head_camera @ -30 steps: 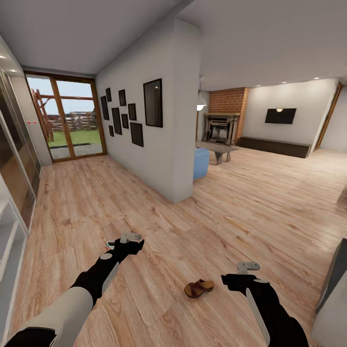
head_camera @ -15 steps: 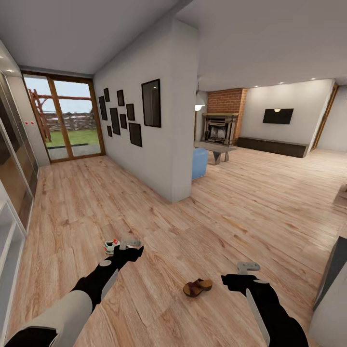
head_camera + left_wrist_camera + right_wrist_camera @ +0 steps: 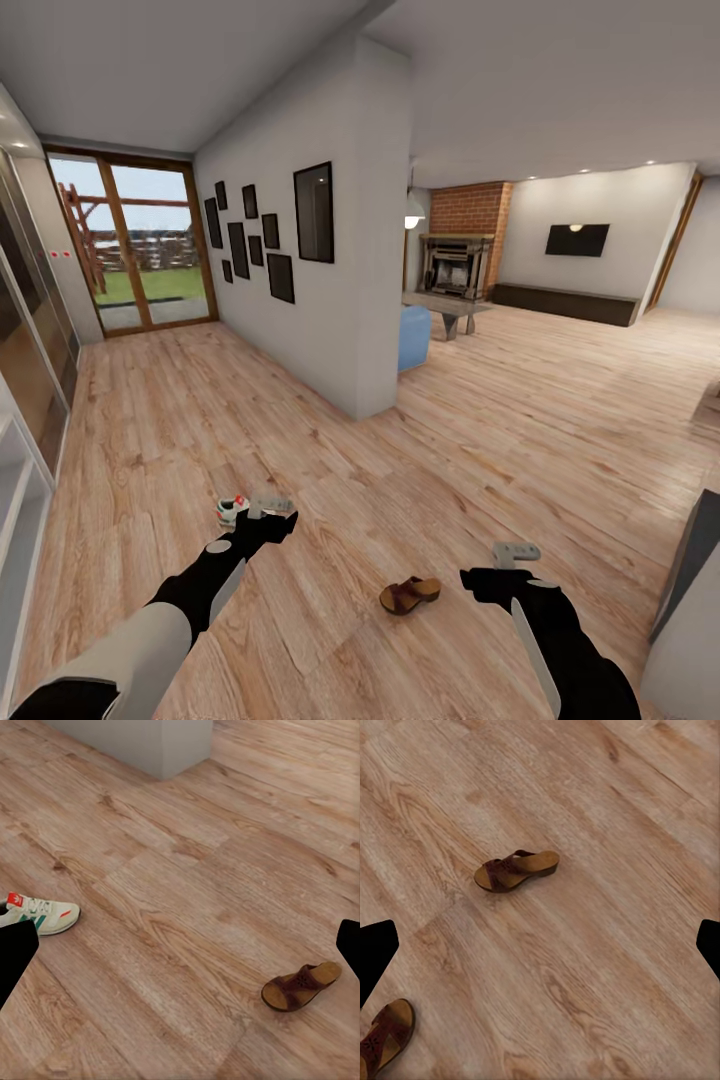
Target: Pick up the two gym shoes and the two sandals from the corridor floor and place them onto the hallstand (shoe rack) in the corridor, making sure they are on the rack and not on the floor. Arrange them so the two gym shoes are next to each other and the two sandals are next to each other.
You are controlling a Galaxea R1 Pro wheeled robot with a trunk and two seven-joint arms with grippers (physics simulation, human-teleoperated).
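Hovering low over the corridor floor with both claws spread wide and empty: left gripper well apart from the near sandal, right gripper just beside it. Lying on its sole, dark brown straps over a tan footbed, toe pointing away from the right gripper. Seen from the right wrist, a second sandal of the same make near the first. Well apart from that near sandal, just past the left gripper, one gym shoe: white, green-striped, red-orange at the tongue. Best approached from straight above, closing across the sandal's strapped middle, not its thin heel edge.
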